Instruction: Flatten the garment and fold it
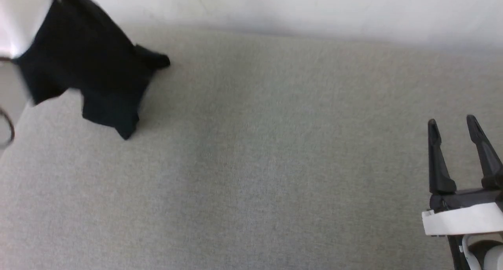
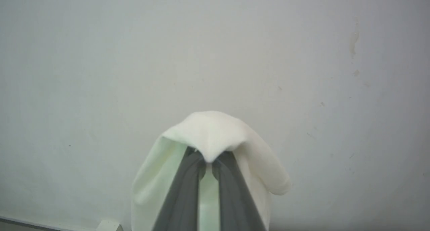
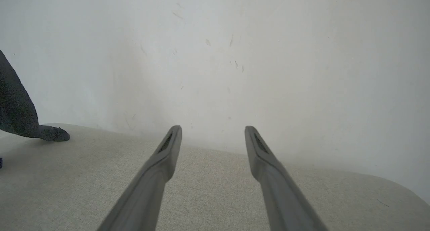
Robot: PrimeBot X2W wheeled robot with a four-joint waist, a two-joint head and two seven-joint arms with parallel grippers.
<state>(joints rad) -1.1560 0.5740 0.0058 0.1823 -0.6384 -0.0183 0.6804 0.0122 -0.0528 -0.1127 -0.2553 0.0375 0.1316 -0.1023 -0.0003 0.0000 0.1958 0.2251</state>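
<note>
My left gripper (image 2: 209,159) is pinched tight on a white fold of the garment (image 2: 215,131), which drapes over and past the fingertips, with a pale wall (image 2: 100,56) ahead of them. My right gripper (image 1: 452,121) is spread wide and holds nothing, hovering over the grey fabric surface (image 1: 251,164). Well off to its left hangs the garment's black part, one dark tip seemingly resting on that surface.
</note>
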